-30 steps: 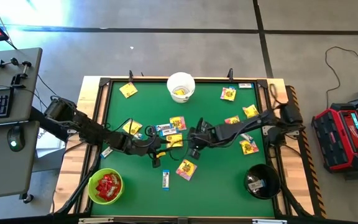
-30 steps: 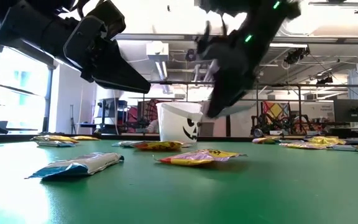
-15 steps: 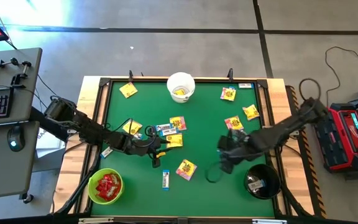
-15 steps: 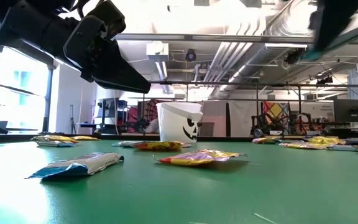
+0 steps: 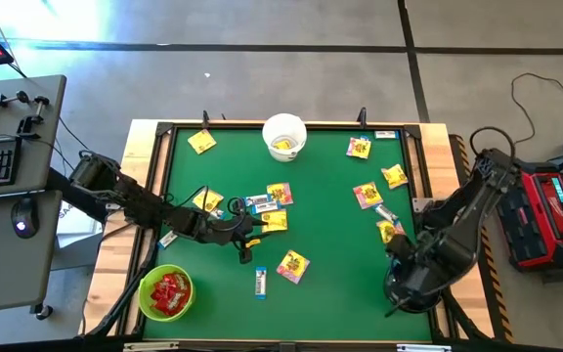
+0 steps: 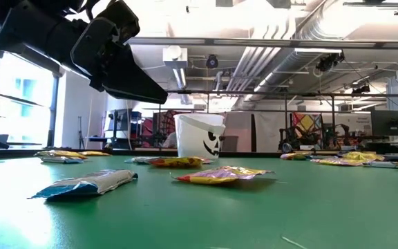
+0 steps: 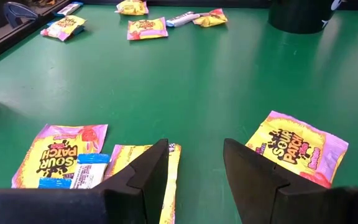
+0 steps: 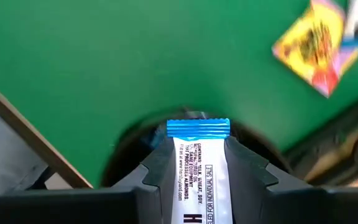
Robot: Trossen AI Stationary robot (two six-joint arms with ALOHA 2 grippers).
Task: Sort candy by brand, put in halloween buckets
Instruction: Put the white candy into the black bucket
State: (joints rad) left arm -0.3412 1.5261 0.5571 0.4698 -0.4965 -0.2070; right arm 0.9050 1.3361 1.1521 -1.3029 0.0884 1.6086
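White-and-blue bar [image 8: 197, 177] clenched in right fingers [image 8: 248, 177] over black bucket [image 5: 397, 290] (wrist view only), left fingers [image 7: 149, 177] spread.

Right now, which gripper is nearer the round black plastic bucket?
Right. The right gripper hangs directly over the round black plastic bucket, holding a narrow white-and-blue bar. The left gripper is open, far off near mid-table.

I'm looking past my left gripper [image 7: 194, 177], fingers [image 7: 148, 177] spread apart over the green worktop [image 7: 185, 81]. A yellow packet [image 7: 58, 155] with a white-and-blue bar [image 7: 82, 173] lying on it sits to one side, another yellow packet [image 7: 297, 149] to the other. More candy [image 7: 146, 28] lies far off, near the black bucket [image 7: 300, 15].
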